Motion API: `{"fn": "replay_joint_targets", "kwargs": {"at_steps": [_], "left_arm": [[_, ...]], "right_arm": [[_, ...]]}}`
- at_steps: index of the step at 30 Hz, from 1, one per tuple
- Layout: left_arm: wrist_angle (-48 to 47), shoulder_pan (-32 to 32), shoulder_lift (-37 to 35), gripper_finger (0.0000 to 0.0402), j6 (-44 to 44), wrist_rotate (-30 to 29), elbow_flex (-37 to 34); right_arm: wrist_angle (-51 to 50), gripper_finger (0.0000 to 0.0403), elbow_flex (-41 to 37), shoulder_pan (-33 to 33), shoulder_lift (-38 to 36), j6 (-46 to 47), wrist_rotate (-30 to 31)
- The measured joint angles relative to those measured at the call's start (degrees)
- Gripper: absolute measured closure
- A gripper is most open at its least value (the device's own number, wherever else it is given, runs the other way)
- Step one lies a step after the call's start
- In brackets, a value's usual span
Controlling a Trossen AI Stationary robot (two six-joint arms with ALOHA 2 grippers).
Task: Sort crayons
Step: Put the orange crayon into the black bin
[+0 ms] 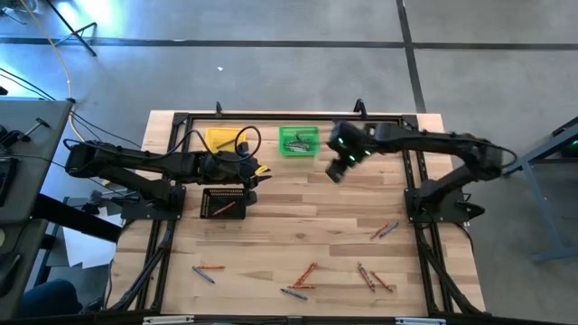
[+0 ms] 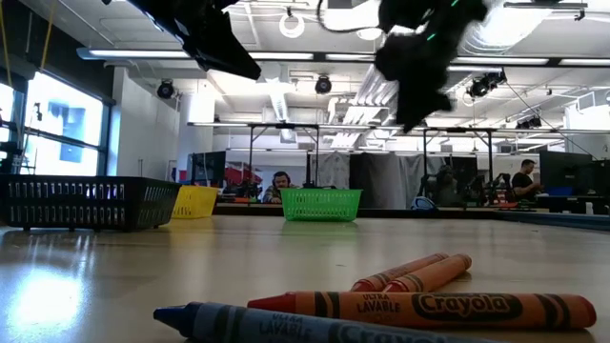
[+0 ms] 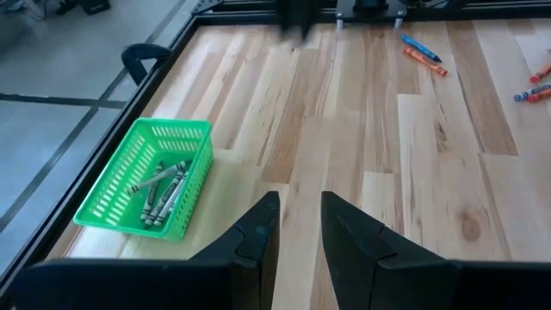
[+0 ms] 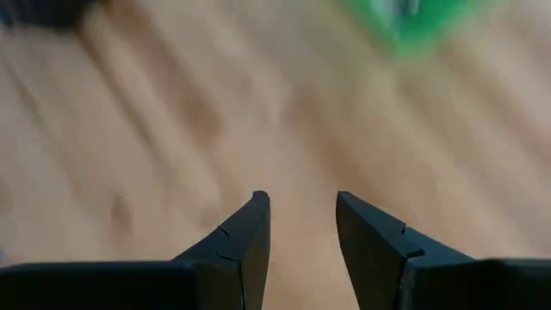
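While the right gripper (image 1: 336, 169) hangs beside the green bin (image 1: 298, 141) at the table's far edge, jaws apart and empty, the left gripper (image 1: 256, 171) waits, jaws narrowly parted. Loose crayons (image 1: 303, 275) lie along the near edge; another pickup seems next.

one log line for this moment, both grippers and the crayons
right gripper: open, empty, beside green bin | left gripper: open, empty, above bare table | crayons: loose on table

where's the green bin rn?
High view: the green bin sits at the table's far edge, centre, between the yellow bin to its left and the right gripper hovering beside it, with grey crayons inside.
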Motion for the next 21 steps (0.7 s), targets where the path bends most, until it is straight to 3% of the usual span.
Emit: {"fn": "replay_joint_targets", "kwargs": {"at_steps": [6,11,21], "left_arm": [[0.0,0.0,0.0,0.0328,-1.2,0.0,0.0],[-0.1,0.0,0.0,0.0328,-1.3,0.0,0.0],[0.0,0.0,0.0,0.0328,5.5,0.0,0.0]], "right_arm": [[-18.8,0.0275,0.0,12.8,-7.2,22.9,7.6],[-26.9,0.0275,0.0,23.5,-7.9,33.0,12.9],[-25.3,0.0275,-7.3,37.7,-6.6,62.3,11.2]]}}
